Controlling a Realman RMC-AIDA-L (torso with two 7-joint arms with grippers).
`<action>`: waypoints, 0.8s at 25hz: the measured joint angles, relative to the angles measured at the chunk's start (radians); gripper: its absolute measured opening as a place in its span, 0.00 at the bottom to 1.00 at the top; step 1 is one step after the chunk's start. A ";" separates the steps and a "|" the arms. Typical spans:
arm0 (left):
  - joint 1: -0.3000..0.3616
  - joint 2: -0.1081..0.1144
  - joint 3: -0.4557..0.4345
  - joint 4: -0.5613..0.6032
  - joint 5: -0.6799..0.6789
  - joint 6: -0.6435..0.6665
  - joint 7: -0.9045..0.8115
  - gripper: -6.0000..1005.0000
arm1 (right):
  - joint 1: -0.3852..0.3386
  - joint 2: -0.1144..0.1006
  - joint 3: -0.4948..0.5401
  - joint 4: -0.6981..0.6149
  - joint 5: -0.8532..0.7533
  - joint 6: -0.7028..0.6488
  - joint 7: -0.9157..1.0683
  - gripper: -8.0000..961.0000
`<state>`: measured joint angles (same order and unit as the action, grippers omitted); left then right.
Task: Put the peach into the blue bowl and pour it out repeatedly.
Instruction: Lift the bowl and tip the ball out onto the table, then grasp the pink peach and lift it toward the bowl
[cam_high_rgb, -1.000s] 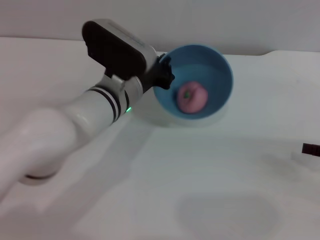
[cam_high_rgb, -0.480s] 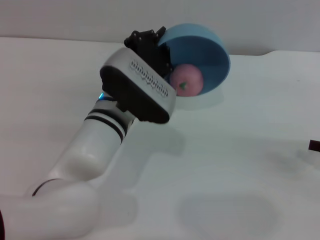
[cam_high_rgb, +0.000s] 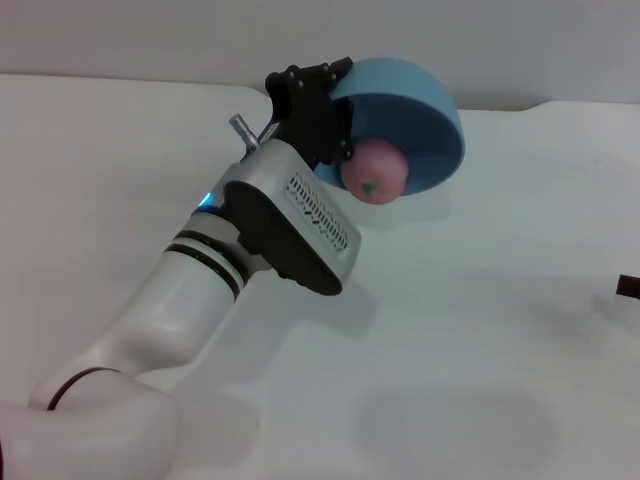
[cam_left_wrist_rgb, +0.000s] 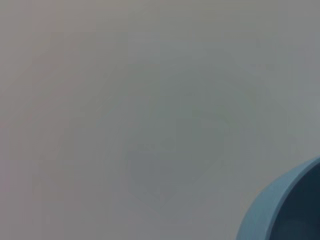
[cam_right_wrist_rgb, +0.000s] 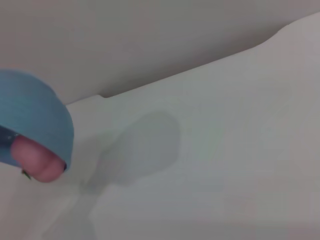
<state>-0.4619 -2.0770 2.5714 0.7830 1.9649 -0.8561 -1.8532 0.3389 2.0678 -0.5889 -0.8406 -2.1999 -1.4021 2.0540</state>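
Observation:
My left gripper (cam_high_rgb: 335, 105) is shut on the rim of the blue bowl (cam_high_rgb: 415, 110), holding it lifted above the white table and tipped steeply on its side, mouth facing down and toward me. The pink peach (cam_high_rgb: 374, 170) sits at the bowl's lower lip, half out of it. In the right wrist view the tilted blue bowl (cam_right_wrist_rgb: 37, 117) shows with the peach (cam_right_wrist_rgb: 36, 159) bulging out under its rim. A curved piece of the bowl's rim (cam_left_wrist_rgb: 270, 207) fills one corner of the left wrist view. Only a dark tip of my right gripper (cam_high_rgb: 628, 287) shows, at the right edge.
The white table (cam_high_rgb: 480, 330) spreads below the bowl, and the bowl's shadow lies on it. A pale wall runs along the far edge of the table (cam_high_rgb: 520, 103), which has a small step there.
My left wrist has rolled further, tipping the bowl from nearly upright to steeply sideways and raising it. The peach slid from the bowl's bottom to its lower lip.

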 joint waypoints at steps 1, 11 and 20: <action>0.000 0.000 0.000 -0.004 0.005 -0.005 0.008 0.00 | 0.000 0.000 0.000 0.000 0.000 0.000 0.000 0.43; -0.001 0.000 0.012 -0.028 0.026 -0.049 0.047 0.00 | 0.003 0.003 -0.001 0.002 0.002 0.000 0.000 0.43; -0.008 0.009 -0.076 -0.011 0.026 0.071 -0.222 0.00 | 0.013 0.005 -0.011 0.016 0.061 -0.012 -0.048 0.43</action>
<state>-0.4694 -2.0683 2.4955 0.7721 1.9910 -0.7847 -2.0754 0.3516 2.0729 -0.5995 -0.8251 -2.1392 -1.4143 2.0059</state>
